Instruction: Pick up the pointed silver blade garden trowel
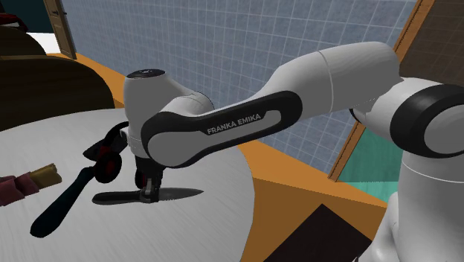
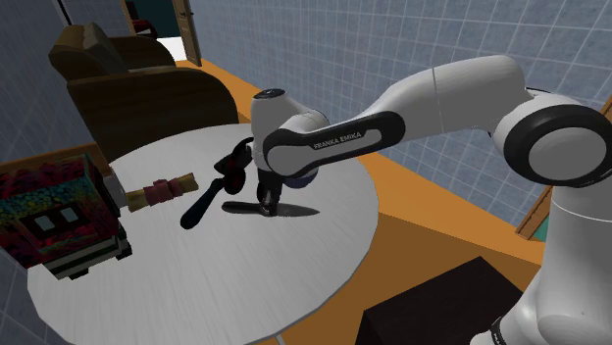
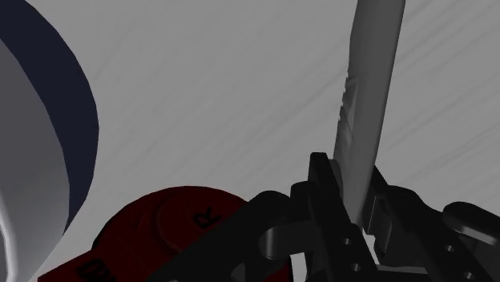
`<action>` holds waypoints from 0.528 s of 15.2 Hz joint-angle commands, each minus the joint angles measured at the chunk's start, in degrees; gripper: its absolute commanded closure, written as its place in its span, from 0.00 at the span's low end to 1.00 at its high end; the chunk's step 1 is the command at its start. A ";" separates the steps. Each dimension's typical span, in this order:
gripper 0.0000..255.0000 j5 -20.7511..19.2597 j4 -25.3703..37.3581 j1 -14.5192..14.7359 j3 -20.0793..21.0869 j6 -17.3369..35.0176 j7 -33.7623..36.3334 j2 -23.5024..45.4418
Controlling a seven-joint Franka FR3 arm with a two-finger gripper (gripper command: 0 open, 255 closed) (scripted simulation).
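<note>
Seen along the hand, the black gripper [image 3: 354, 200] has its jaws drawn in to a narrow gap, clasping the flat silver blade of the trowel [image 3: 370, 88] edge-on, and the blade runs away from the fingers toward its point. In the shoulder view the trowel lies low over the table at lower centre-left of the frame, black handle toward the left and tip toward the right. Whether it is already clear of the surface I cannot tell. The hold is on thin, smooth metal away from the handle, so I judge the lift should go straight up and slowly, wrist level, lest the handle end swing down and the blade slip or twist in the pads. Just beside the gripper sits a dark red disc [image 3: 172, 220], and to its left in the shoulder view a black-handled tool [image 1: 63, 201], both close enough to catch on a sideways move. Everything rests on a round grey table [image 2: 294, 270]. Farther off, at upper left of the second exterior view, a brown armchair [image 2: 147, 103] stands on an orange floor [image 2: 432, 211], with a blue-grey tiled wall [image 2: 324, 49] behind.
</note>
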 commanded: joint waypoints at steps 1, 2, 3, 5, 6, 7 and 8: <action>1.00 0.03 -0.09 0.02 0.03 0.00 0.03 -0.07; 1.00 0.14 0.40 0.01 0.07 -0.68 -0.04 -0.28; 1.00 0.24 0.90 0.00 0.12 -1.37 -0.11 -0.48; 1.00 0.42 2.00 0.00 0.20 -2.77 -0.22 -0.82; 1.00 0.51 2.56 0.00 0.23 -3.48 -0.28 -0.98; 1.00 0.59 3.13 0.01 0.27 -4.19 -0.34 -1.12; 1.00 0.66 3.73 0.02 0.30 -4.90 -0.39 -1.25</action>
